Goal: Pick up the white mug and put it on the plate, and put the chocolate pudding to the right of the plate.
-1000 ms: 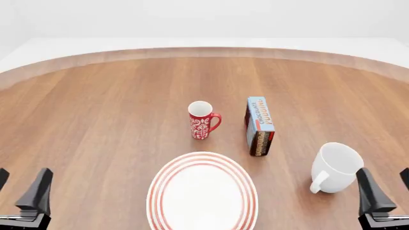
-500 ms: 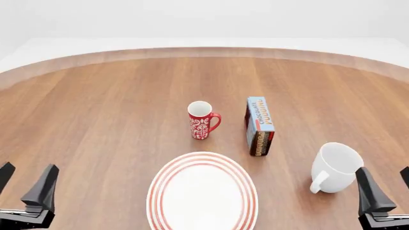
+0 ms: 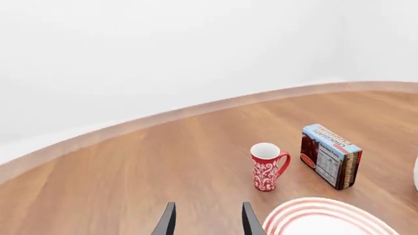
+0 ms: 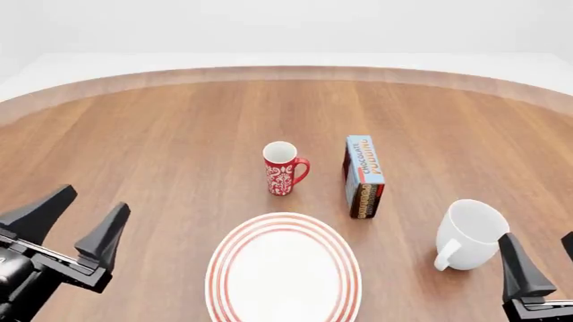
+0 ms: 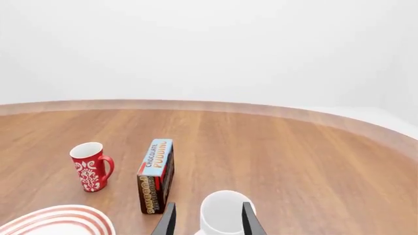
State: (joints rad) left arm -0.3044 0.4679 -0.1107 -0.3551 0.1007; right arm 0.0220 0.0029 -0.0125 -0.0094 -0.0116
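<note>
fingers (image 5: 168,220) frame white mug (image 5: 222,213); front view: apart.

Colours on a brown wood-grain table (image 4: 179,134)

The white mug (image 4: 470,235) is plain white all over, handle included. The plate (image 4: 284,272), at near centre, is white with concentric red rings round its rim. The pudding box (image 4: 363,176), far of the plate and a little right, has a light blue top face lettered in dark and orange, with dark brown and red sides; one side carries a pale printed panel. The red mug (image 4: 284,168), left of the box, is red with a white floral pattern and a white inside. Both grippers, left (image 4: 74,220) and right (image 4: 544,261), are black. The table's edge band is paler wood; the backdrop is white.
</note>
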